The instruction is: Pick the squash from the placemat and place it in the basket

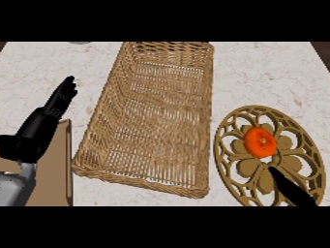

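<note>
An orange, rounded squash (260, 141) sits at the middle of a round wooden openwork placemat (296, 145) on the right of the counter. Left of it lies a long woven wicker basket (153, 116) with nothing in it. My right hand (290, 188) comes in from the lower right; only straight dark fingers show, pointing up toward the squash and lying over the placemat, a short gap below the squash. My left hand (50, 116) stands at the left with fingers straight and raised, apart from the basket.
A brown wooden board (56, 169) lies at the lower left under my left forearm. The counter is pale marble, with dark edges at the far left and right.
</note>
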You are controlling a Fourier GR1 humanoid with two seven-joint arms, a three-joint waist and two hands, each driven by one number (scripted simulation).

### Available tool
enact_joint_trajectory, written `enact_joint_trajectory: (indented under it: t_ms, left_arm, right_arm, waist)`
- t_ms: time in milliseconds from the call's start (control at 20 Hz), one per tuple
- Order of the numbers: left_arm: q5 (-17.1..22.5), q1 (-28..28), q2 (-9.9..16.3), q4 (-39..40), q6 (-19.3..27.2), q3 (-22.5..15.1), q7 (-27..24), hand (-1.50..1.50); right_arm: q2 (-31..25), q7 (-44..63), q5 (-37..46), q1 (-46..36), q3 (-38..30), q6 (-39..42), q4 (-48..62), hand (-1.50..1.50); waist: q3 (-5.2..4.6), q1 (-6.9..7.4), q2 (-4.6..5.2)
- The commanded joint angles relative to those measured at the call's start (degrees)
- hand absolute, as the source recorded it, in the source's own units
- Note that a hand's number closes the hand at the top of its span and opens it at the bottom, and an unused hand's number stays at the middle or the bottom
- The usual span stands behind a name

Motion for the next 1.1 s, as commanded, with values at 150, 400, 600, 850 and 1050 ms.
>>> enact_joint_trajectory:
  t_ms: [150, 400, 600, 850, 1050]
  left_arm:
    - [0.4, 0.8, 0.4, -1.6, -1.0, -0.2, 0.6, 0.00]
    - [-1.4, 1.1, -1.4, -2.3, 0.3, -1.6, 0.2, 0.00]
    - [-0.8, -0.8, -1.4, -1.4, -0.4, -0.3, 2.4, 0.00]
    - [-0.5, 1.7, -1.3, -2.1, -1.9, 0.6, 0.8, 0.00]
    - [-2.3, 0.8, -3.0, -2.7, -0.6, -0.1, 1.5, 0.00]
  right_arm:
    - [-5.7, 18.3, 7.1, 13.3, 3.1, 19.9, -15.3, -1.50]
    - [-8.3, 32.0, 8.0, 19.1, 8.0, 34.4, -34.3, -1.50]
    - [-9.7, 38.2, 8.3, 21.1, 8.6, 38.5, -44.4, -1.50]
    - [-9.0, 39.5, 10.6, 21.2, 11.1, 36.2, -43.4, -1.50]
    - [-9.8, 37.6, 7.5, 18.8, 7.9, 34.0, -40.6, -1.50]
  waist:
    - [-0.03, 0.96, 0.05]
    - [0.31, 1.79, 0.18]
    - [0.53, 1.50, 0.13]
    - [0.59, 1.75, 0.02]
    - [0.64, 1.69, 0.09]
